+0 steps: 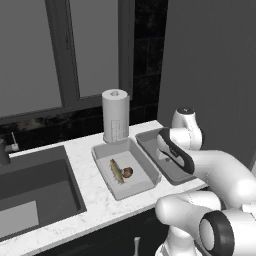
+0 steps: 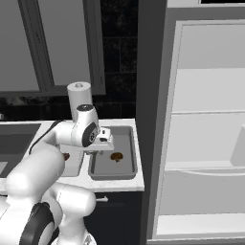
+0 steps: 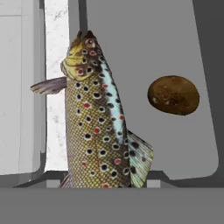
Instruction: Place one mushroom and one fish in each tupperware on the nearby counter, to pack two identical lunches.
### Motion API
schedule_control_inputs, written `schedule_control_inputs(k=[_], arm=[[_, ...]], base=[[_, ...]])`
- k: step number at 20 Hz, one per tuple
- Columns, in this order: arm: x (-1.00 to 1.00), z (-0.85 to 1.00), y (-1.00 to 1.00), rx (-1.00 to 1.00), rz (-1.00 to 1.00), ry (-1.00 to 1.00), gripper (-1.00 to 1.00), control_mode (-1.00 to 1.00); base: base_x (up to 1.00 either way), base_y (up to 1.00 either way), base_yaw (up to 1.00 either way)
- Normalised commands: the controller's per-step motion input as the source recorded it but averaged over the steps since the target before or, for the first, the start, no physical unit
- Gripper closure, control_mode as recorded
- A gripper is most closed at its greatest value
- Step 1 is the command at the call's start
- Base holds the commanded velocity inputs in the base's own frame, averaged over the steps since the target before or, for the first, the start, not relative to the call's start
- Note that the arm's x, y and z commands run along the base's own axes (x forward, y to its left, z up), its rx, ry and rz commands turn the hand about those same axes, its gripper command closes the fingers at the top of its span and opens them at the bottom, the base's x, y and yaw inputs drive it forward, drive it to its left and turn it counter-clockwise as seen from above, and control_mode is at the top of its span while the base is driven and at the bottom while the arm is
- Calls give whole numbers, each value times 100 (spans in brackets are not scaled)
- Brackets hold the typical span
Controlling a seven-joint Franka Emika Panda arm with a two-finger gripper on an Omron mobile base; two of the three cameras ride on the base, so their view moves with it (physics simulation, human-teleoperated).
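Two grey tupperware trays stand side by side on the white counter [image 1: 90, 200]. The left tupperware [image 1: 136, 154] holds a slim fish [image 1: 116, 171] and a brown mushroom [image 1: 128, 172]. The right tupperware [image 2: 107, 168] has one mushroom [image 2: 116, 156] on its floor. My gripper [image 2: 99, 147] hovers over the left part of this tray. In the hand view my gripper [image 3: 103, 177] is shut on a spotted olive fish [image 3: 96, 113], which hangs above the tray floor [image 3: 144, 52] beside the mushroom [image 3: 173, 95].
A paper towel roll [image 1: 115, 116] stands behind the trays against the dark wall. The dark sunken sink [image 1: 35, 185] with its faucet [image 1: 5, 150] lies to the left. An open white fridge [image 2: 206, 119] stands right of the counter's end.
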Motion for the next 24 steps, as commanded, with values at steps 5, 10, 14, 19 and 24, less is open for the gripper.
schedule_control_inputs(k=[5, 10, 14, 19, 24], arm=[[34, -40, -5, -1, 0, 0, 100, -100], [33, -38, -9, 0, 0, 0, 100, -100], [37, -31, -2, -1, 0, 0, 100, -100], [44, -25, 0, -1, 0, 0, -100, -100], [48, -13, -5, 0, 0, 0, -100, -100]], base=[[0, 0, 0], [0, 0, 0], [0, 0, 0], [0, 0, 0], [0, 0, 0]])
